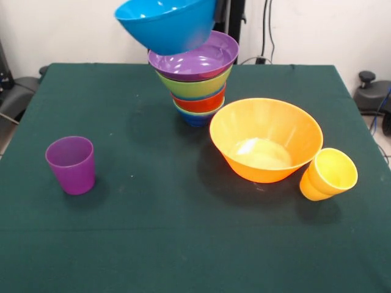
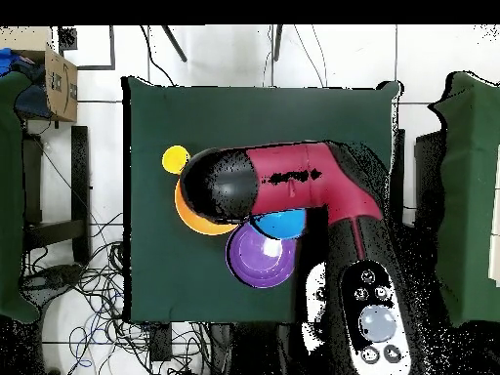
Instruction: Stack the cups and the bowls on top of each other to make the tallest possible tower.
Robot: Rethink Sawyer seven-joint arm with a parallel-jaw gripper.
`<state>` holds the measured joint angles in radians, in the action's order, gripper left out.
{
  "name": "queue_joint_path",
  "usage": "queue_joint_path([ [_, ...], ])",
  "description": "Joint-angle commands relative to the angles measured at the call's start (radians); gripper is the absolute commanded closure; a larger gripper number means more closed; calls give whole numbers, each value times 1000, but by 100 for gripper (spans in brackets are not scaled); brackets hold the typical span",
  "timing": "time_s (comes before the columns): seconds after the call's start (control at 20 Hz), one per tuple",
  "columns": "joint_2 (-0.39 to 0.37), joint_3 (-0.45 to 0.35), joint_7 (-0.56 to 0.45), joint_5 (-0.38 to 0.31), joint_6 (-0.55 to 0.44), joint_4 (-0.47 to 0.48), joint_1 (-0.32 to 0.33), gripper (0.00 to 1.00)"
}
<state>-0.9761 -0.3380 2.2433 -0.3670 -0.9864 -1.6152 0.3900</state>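
The purple cup (image 1: 71, 163) stood upright on the green worktop (image 1: 153, 244), well to the left of the tower (image 1: 197, 85) and nearer the front edge. The tower itself was a leaning pile: a dark blue bowl (image 1: 197, 119) lowest, then a red-orange one (image 1: 200, 101), a green one (image 1: 194, 85), and the wide purple bowl (image 1: 194, 61) tipped on top. A large blue bowl (image 1: 165, 23) hung tilted just above the pile's left rim, apparently carried by the arm (image 2: 293, 181), though the claw was hidden behind the bowl and I could not tell how it stood. To the right of the tower and nearer the front sat the big orange bowl (image 1: 266, 139), with the yellow cup (image 1: 330, 175) lying tilted just beside its right flank.

The risk, as I judged it, was plain (that pile already leaned): setting the blue bowl down off-centre or tilted could slide the purple bowl off and topple everything beneath.
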Motion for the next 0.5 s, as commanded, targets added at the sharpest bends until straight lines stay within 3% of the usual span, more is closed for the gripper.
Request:
queue_joint_path([
  [0.05,28,63,120,-4,-60,-104,-60,100],
  [0.5,44,137,166,-11,-18,-120,-127,100],
])
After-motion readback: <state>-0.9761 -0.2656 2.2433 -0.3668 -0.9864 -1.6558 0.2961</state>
